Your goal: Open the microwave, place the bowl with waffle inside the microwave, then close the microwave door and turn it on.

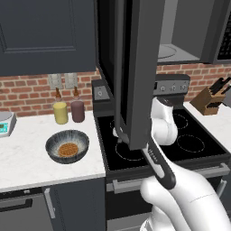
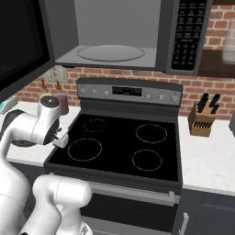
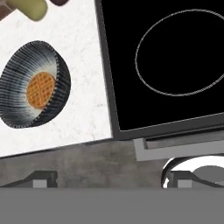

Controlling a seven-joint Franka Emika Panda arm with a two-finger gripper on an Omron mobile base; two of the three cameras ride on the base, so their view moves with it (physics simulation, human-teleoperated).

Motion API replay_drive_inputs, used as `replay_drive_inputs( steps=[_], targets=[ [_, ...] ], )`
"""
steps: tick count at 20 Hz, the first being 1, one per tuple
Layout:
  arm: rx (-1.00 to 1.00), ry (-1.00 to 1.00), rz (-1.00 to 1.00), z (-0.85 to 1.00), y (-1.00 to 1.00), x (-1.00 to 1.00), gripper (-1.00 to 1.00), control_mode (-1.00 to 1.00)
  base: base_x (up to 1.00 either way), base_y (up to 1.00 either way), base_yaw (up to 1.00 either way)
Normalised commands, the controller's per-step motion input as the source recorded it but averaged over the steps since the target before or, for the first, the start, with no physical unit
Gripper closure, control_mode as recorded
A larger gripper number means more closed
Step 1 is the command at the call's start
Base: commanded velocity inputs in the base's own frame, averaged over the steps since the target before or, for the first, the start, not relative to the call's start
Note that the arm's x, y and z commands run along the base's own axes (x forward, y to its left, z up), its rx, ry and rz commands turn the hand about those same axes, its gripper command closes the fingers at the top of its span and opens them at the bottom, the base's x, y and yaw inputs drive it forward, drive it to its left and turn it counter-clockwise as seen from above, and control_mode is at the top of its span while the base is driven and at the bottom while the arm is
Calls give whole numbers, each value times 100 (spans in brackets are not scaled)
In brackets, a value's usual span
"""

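The microwave (image 2: pixel 110 27) hangs open above the stove, with its grey interior and round glass plate (image 2: pixel 110 53) showing. Its door (image 1: pixel 137 67) is swung out toward me and reaches down to my wrist. The dark streaked bowl (image 1: pixel 67 146) sits on the white counter left of the stove and holds the golden waffle (image 1: pixel 68 149). In the hand view the bowl (image 3: pixel 35 89) and the waffle (image 3: pixel 41 89) lie at upper left. My gripper (image 3: pixel 113 179) is open and empty above the stove's front left corner, to the right of the bowl and apart from it.
A yellow jar (image 1: pixel 60 113) and a maroon jar (image 1: pixel 77 111) stand against the brick wall behind the bowl. The black stove (image 2: pixel 119 142) fills the middle. A knife block (image 2: pixel 199 119) stands on the right counter. A small scale (image 1: pixel 5 122) is at the far left.
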Motion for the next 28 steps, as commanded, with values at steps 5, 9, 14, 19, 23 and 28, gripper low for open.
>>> replay_drive_inputs(
  steps=[5,9,14,19,23,28],
  targets=[
    [0,0,0,-8,40,22,-100,-100,0,0,0],
    [0,0,0,-17,43,30,-100,-100,0,0,0],
    [0,0,4,-28,28,32,-100,-100,0,0,0],
    [0,0,2,-8,30,29,-100,-100,0,0,0],
    [0,0,1,0,37,32,-100,-100,0,0,0],
    [0,0,1,0,37,31,-100,-100,0,0,0]
  ],
)
